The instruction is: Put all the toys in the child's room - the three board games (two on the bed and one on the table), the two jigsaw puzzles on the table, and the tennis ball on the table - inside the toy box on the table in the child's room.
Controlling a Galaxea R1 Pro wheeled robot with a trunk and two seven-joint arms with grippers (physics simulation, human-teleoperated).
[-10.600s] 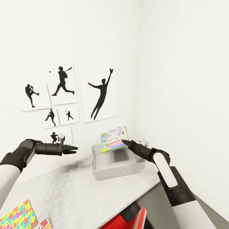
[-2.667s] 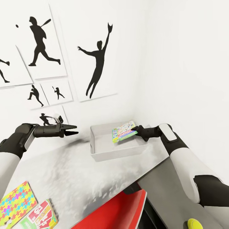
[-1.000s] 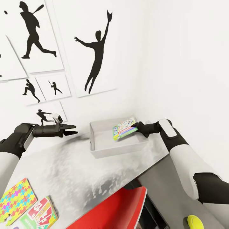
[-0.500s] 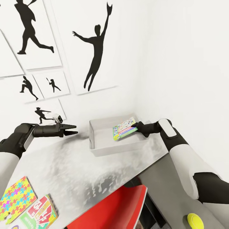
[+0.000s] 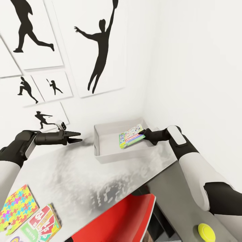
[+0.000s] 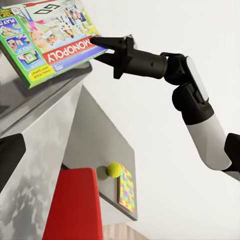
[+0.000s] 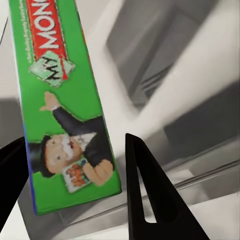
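Holding the Monopoly board game (image 5: 131, 136) by its near end in the right gripper (image 5: 145, 135), box tilting over the toy box (image 5: 101, 153) (left gripper (image 5: 76, 137) idling, fingers apart).

Bright, even, diffuse light; white walls near blown out, no visible source. Tabletop (image 5: 84, 174) shows mottled grey reflections and a soft smudged shadow beside the toy box (image 5: 117, 155). Head view sharp, straight lines lean toward the edges. Right wrist view soft, background blurred.
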